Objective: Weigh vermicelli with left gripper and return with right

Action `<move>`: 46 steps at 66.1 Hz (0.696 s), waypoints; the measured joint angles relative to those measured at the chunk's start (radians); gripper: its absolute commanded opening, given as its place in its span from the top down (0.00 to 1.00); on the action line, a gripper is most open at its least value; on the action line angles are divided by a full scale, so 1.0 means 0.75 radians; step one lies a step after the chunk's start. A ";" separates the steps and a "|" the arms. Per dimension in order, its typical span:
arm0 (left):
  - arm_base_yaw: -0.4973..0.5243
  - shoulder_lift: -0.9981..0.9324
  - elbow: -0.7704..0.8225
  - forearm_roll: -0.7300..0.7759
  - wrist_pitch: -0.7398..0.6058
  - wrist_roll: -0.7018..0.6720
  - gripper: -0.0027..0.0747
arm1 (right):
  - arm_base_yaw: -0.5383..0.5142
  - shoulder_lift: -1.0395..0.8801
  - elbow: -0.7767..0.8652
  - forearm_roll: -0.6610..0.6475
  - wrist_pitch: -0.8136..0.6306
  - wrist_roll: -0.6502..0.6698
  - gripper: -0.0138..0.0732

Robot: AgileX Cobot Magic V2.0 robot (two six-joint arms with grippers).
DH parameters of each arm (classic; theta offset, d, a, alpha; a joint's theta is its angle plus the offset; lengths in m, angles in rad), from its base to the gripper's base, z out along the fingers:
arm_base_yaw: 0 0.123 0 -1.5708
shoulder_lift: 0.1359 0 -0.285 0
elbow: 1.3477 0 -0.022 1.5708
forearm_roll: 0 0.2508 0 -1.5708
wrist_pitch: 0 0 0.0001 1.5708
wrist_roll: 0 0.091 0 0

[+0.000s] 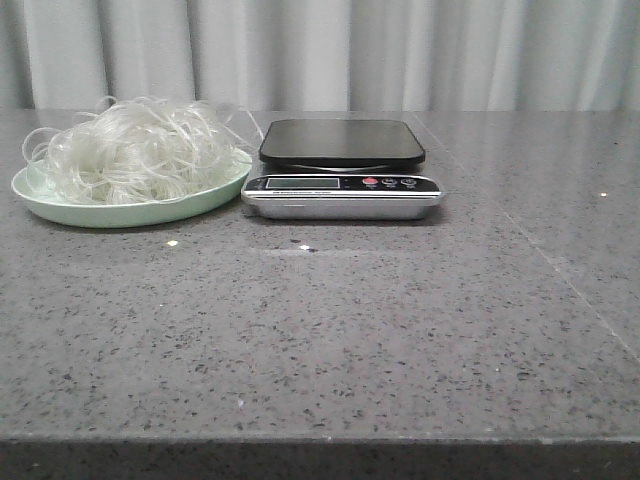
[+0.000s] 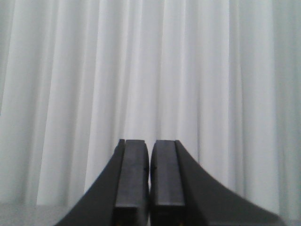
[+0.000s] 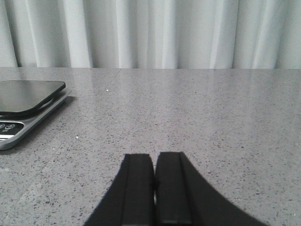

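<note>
The vermicelli (image 1: pixel 135 148), a fluffy clump of thin translucent white strands, lies heaped on a pale green plate (image 1: pixel 120 212) at the far left of the table. Right of it stands a kitchen scale (image 1: pixel 342 170) with an empty black platform and a silver front panel. The scale also shows in the right wrist view (image 3: pixel 26 103). Neither gripper shows in the front view. My left gripper (image 2: pixel 150 143) is shut and empty, facing the white curtain. My right gripper (image 3: pixel 154 157) is shut and empty, low over the grey table, right of the scale.
The table is grey speckled stone (image 1: pixel 320 340) with its front edge near the bottom of the front view. A white pleated curtain (image 1: pixel 330 50) hangs behind the table.
</note>
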 measured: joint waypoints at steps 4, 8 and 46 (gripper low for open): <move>0.000 0.008 -0.122 -0.002 0.106 0.000 0.80 | 0.000 0.000 0.000 0.000 0.000 0.000 0.65; 0.000 0.050 -0.257 -0.003 0.240 0.000 0.80 | 0.000 0.000 0.000 0.000 0.000 0.000 0.65; -0.008 0.503 -0.600 -0.067 0.984 0.000 0.65 | 0.000 0.000 0.000 0.000 0.002 0.000 0.65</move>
